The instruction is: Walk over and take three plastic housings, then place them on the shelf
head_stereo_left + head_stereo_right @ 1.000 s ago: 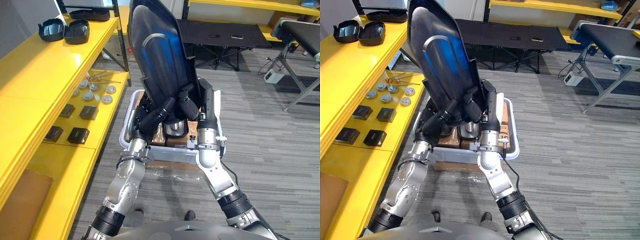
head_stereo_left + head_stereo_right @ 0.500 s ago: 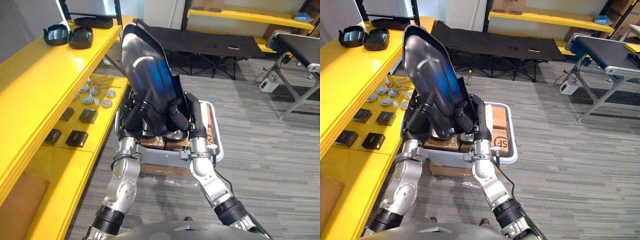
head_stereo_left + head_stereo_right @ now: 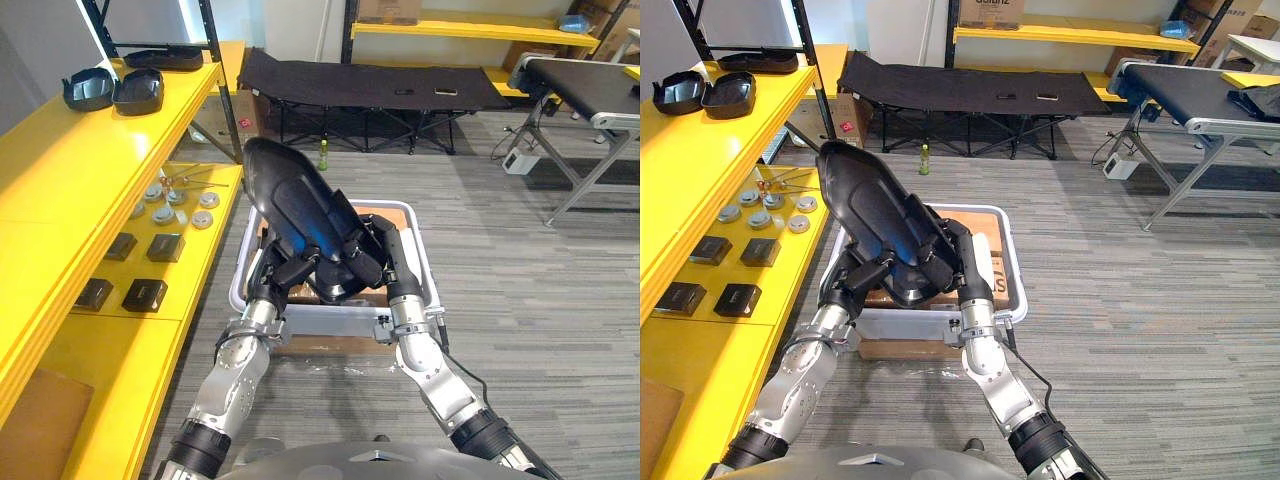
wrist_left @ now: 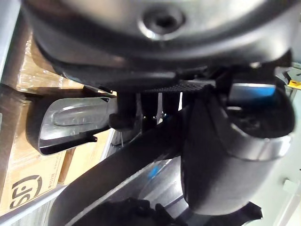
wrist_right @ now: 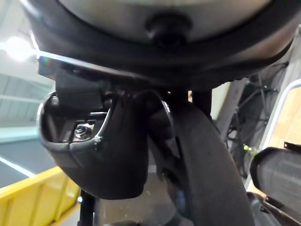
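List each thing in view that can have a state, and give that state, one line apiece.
Big housing, held up, tilted above the crate.
Left hand, curled on the big housing.
Right hand, curled on the big housing.
Crate, on a cardboard box, holding cardboard boxes.
Small housings, resting on the upper shelf.
Cot, unfolded.
Bottle, upright.

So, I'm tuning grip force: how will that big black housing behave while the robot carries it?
Probably stiff: the black housing holds its curved shape though gripped only at its lower end by the left hand and right hand. Its glossy sheen suggests it could slip. Long and held low, it may lever or tip.
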Controlling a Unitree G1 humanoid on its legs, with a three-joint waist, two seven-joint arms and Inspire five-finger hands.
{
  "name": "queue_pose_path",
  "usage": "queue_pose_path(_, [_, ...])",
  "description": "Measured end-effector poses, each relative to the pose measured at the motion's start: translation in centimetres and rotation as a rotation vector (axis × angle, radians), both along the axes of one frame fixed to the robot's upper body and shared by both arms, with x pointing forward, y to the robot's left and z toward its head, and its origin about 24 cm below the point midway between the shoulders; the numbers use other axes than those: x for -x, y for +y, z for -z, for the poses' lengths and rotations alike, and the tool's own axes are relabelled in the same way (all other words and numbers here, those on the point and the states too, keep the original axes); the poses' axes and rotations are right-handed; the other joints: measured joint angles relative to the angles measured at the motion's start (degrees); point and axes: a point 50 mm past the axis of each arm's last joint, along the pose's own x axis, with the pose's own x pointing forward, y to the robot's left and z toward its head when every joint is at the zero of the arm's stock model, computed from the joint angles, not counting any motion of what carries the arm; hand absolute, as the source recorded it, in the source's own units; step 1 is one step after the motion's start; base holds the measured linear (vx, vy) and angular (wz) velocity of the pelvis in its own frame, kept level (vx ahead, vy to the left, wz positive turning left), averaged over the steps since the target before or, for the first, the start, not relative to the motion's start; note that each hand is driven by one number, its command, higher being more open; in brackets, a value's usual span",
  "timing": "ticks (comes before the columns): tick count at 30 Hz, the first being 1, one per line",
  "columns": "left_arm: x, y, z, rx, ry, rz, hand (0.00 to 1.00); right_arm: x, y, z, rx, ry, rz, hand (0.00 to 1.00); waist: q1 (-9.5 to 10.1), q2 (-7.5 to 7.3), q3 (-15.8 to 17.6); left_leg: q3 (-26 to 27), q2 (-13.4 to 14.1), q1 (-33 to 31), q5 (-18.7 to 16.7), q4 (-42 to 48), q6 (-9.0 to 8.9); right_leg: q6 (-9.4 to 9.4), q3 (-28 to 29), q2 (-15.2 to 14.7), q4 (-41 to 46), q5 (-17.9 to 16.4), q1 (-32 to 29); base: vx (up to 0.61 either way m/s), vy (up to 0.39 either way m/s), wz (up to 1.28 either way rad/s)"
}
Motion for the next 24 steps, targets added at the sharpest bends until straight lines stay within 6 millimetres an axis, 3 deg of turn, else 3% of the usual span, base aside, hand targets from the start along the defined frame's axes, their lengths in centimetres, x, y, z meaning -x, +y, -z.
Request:
queue_pose_path(8, [1.9,0.6,1.3,0.170,0.043,-0.085,0.00,0.3,0.9,0.2,0.013,0.020,-0.078,0.00,0.09,1.22,-0.7,-0.2,0.1,-0.1,-0.1,0.2,0.01,-0.12,-0.2,0.1,0.0,-0.1,0.1,0.00,0.000,0.00])
queue_pose_path(9, [2.0,0.6,1.3,0.171,0.041,-0.090,0.00,0.3,1.0,0.2,0.013,0.019,-0.083,1.00,0.11,1.22,-0.7,-0.2,0.1,-0.1,-0.1,0.2,0.01,-0.13,-0.2,0.1,0.0,-0.1,0.1,-0.03,0.007,0.01])
queue_pose_path(13, [2.1,0.9,1.2,0.180,0.020,-0.133,0.00,0.4,1.5,-0.2,-0.015,0.012,-0.134,1.00,0.20,1.22,-0.7,-0.3,0.1,-0.3,-0.5,1.2,0.02,-0.23,-0.2,0.0,0.1,-0.2,0.3,-0.02,0.006,0.00])
queue_pose_path(19, [1.7,-0.1,-0.7,0.257,-0.036,-0.223,0.00,0.9,2.9,-2.8,-0.176,-0.094,-0.195,1.00,0.26,1.20,-0.7,-0.6,0.2,-1.3,-1.4,3.2,0.18,-0.27,-0.6,0.0,0.3,-0.2,0.3,-0.02,0.012,0.02])
queue_pose_path(24, [1.3,0.0,-2.1,0.173,-0.100,-0.291,0.00,0.9,3.5,-3.3,-0.246,-0.102,-0.195,1.00,0.17,1.11,-0.8,-0.6,0.3,-1.4,-1.9,3.9,0.22,-0.37,-0.6,0.0,0.3,-0.3,0.5,-0.01,0.004,0.00])
